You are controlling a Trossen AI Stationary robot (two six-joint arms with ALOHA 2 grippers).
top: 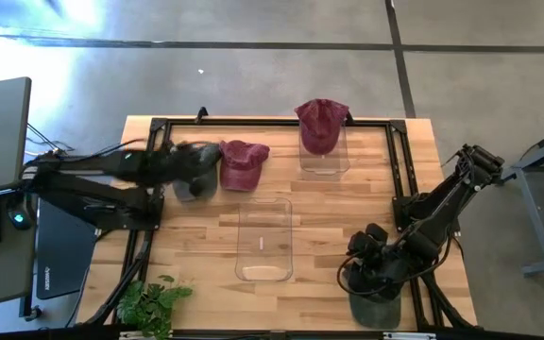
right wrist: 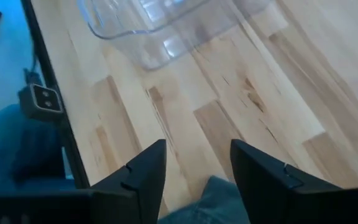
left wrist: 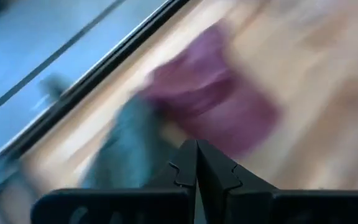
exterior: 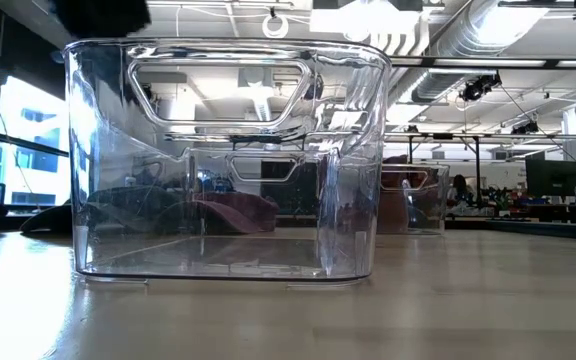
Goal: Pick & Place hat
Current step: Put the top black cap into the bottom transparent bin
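A maroon hat (top: 245, 162) lies on the table next to a grey-teal hat (top: 195, 185). My left gripper (top: 203, 162) hovers over these two with its fingers shut. In the blurred left wrist view the maroon hat (left wrist: 211, 113) and the teal hat (left wrist: 128, 152) lie just beyond the fingertips (left wrist: 196, 163). A second maroon hat (top: 321, 124) sits on top of a clear bin (top: 324, 154) at the far side. My right gripper (right wrist: 197, 169) is open near the table's near right corner, over a blue-grey hat (right wrist: 219, 200), also seen in the high view (top: 376, 309).
A clear empty bin (top: 264, 240) lies in the middle of the table and fills the low view (exterior: 228, 160). A black frame (top: 253, 121) runs along the table's edges. A green plant (top: 149, 302) stands at the near left corner. A laptop (top: 59, 247) sits left of the table.
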